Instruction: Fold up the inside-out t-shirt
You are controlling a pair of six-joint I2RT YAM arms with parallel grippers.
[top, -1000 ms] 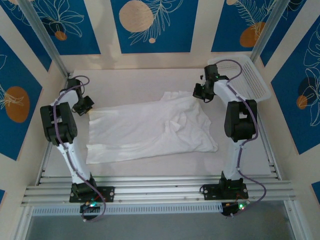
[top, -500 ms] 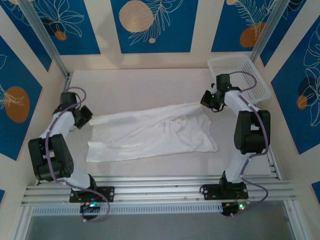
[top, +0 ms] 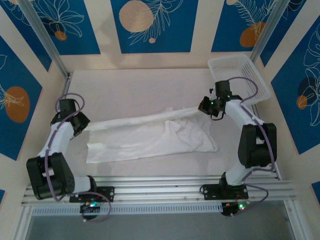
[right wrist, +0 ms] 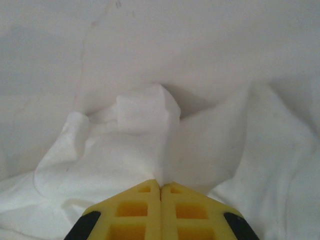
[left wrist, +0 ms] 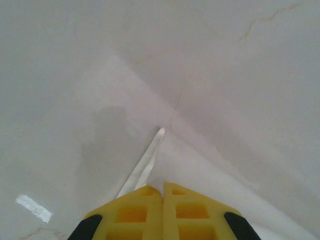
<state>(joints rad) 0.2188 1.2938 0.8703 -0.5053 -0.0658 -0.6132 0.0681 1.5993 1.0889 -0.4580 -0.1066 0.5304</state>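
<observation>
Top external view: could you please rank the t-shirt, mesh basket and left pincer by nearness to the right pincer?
1. t-shirt, gripped in the right pincer.
2. mesh basket, far right corner.
3. left pincer, at the far left.

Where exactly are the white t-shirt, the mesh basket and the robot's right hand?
white t-shirt (top: 140, 142), top view, flat middle of the cloth.
mesh basket (top: 241, 70), top view, its bare floor.
right hand (right wrist: 160, 187), right wrist view, between its shut yellow fingertips.
</observation>
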